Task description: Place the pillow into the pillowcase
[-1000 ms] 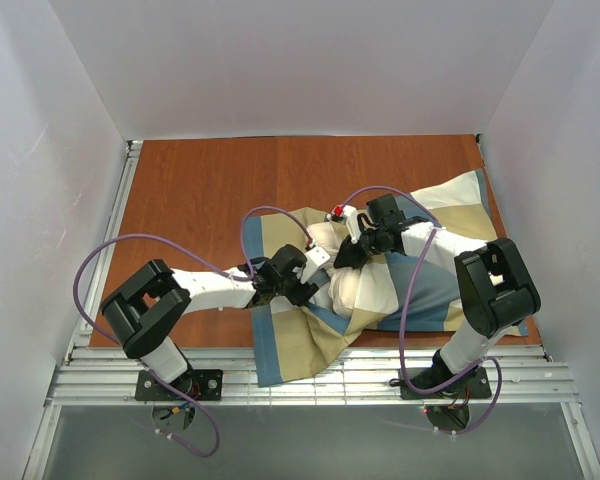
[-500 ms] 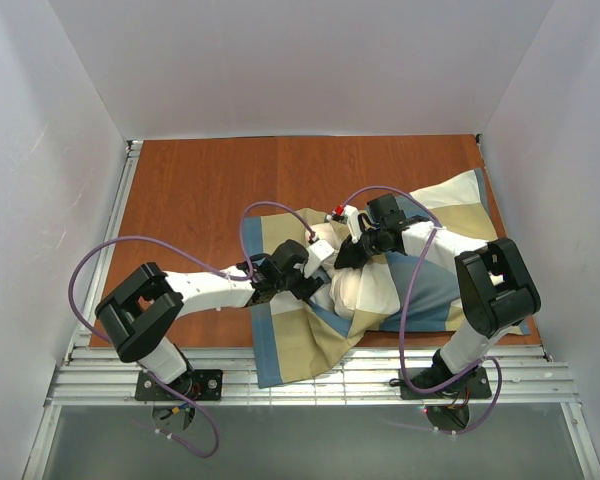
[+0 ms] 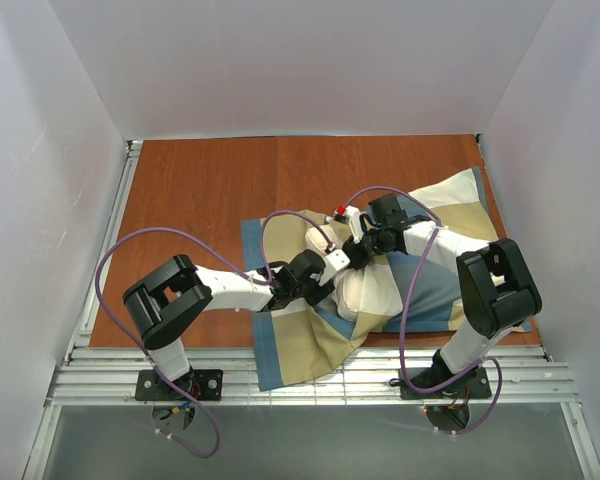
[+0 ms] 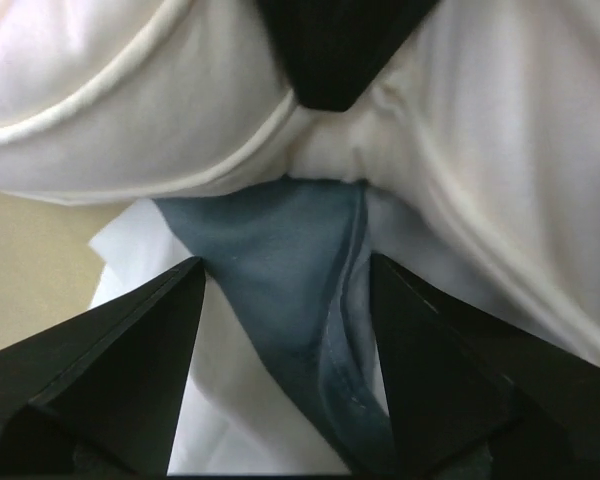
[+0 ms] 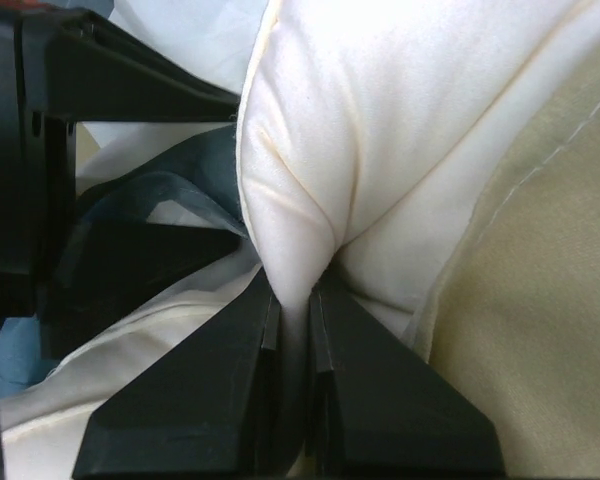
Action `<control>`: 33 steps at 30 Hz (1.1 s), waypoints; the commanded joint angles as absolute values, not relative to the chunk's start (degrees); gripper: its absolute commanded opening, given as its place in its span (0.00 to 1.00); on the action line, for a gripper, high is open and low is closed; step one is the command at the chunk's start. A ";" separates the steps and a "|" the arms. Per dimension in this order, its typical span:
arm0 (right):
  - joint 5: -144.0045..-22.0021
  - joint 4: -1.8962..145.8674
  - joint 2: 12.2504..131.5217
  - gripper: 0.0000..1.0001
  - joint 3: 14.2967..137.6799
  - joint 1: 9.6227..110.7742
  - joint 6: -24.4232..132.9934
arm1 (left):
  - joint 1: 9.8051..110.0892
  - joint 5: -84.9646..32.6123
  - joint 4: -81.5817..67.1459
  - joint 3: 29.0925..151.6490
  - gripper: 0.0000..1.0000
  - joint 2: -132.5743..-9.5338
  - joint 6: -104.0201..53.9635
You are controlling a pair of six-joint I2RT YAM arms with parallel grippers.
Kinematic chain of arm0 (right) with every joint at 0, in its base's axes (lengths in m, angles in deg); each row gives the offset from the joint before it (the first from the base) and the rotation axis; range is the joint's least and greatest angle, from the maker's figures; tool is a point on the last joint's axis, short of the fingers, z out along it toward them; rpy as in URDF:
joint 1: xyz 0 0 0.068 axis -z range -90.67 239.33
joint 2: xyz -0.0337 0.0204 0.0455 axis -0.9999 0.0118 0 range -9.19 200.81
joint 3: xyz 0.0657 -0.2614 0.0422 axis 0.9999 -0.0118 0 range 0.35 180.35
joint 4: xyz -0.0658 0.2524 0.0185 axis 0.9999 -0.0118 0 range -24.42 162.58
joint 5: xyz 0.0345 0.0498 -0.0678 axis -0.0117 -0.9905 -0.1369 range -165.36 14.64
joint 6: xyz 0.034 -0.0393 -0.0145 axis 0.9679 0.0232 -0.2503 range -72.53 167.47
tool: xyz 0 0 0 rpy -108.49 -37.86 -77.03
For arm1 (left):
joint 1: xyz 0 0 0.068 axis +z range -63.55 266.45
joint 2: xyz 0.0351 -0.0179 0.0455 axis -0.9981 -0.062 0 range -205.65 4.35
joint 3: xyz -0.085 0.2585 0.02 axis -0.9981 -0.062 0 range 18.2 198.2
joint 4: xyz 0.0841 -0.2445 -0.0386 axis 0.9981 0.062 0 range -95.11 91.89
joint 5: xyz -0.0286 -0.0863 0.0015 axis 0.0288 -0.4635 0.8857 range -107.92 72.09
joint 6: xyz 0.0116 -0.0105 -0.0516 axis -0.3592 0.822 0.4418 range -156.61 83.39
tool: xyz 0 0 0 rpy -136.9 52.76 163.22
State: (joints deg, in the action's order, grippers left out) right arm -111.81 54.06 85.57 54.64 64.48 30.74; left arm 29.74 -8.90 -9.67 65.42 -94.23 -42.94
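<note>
The pillowcase [image 3: 292,342], in blue, tan and cream blocks, lies crumpled across the right half of the table. The cream pillow [image 3: 372,290] bulges in its middle, partly wrapped by the cloth. My right gripper [image 3: 352,258] is shut on a pinched edge of the pillow [image 5: 380,120], shown close up between the jaws of the right gripper [image 5: 295,290]. My left gripper [image 3: 326,272] sits right beside it. The left gripper [image 4: 285,262] stands open astride a blue fold of the pillowcase [image 4: 280,280], with the pillow [image 4: 500,140] just beyond.
The brown table [image 3: 200,190] is walled in white at the back and both sides. A metal rail [image 3: 310,385] runs along the near edge, and the pillowcase hangs over it. Purple cables [image 3: 115,262] loop above both arms.
My left arm has swung right, in against the pillow, and its jaws have narrowed a little. The pillowcase's left part now lies flatter. The right gripper has kept its hold.
</note>
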 commanded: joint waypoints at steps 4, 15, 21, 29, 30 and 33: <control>-114.99 43.14 83.36 0.01 53.18 65.24 30.16 | 30.37 -1.04 -10.39 61.46 0.46 -92.77 -45.31; -118.25 37.79 74.93 0.01 50.01 68.67 22.97 | 39.67 -3.47 -2.25 63.19 0.00 -83.98 -40.94; -121.32 31.45 74.47 0.01 51.42 67.27 16.18 | 49.79 -11.14 3.49 74.60 0.00 -85.91 -33.01; -123.61 26.10 82.12 0.01 54.58 62.97 12.24 | 54.27 -16.77 6.13 89.38 0.00 -91.44 -30.54; -123.53 25.83 83.52 0.01 55.10 62.35 12.14 | 54.89 -17.38 7.61 91.13 0.00 -92.14 -29.85; -123.96 24.51 86.07 0.01 56.07 59.63 11.27 | 56.30 -17.74 9.12 96.59 0.00 -95.48 -28.79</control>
